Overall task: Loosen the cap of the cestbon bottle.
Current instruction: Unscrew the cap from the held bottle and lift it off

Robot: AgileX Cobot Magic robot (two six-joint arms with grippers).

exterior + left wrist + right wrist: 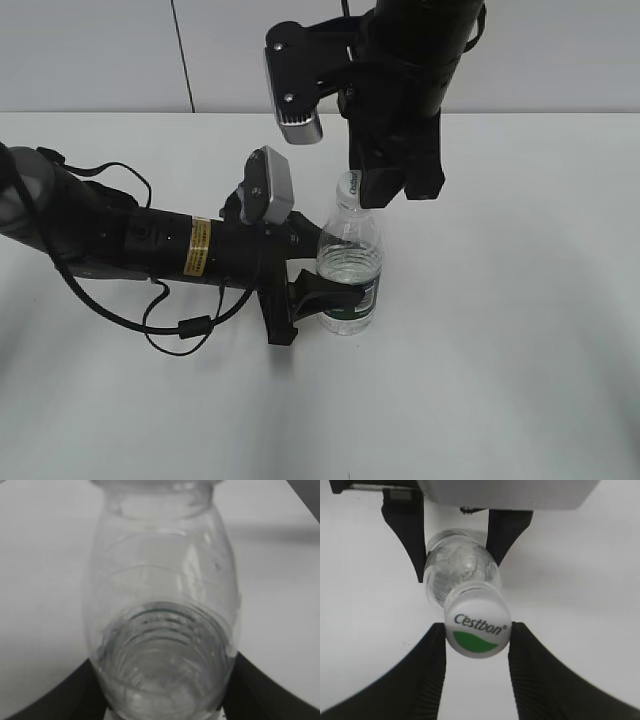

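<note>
Standing: one cestbon bottle (350, 262) upright near the middle of the white tabletop (520, 300), partly filled with clear water.
Cap: one white cap (478, 626), green mark and "Cestbon" lettering on top, sitting on the neck.
Left claw (325, 297): arm lying low from the left edge, fingers clamped around the bottle's lower body at the green label.
Right claw (477, 645): arm reaching down from the far edge, fingers flanking the cap; whether they press it, I cannot tell.
</note>
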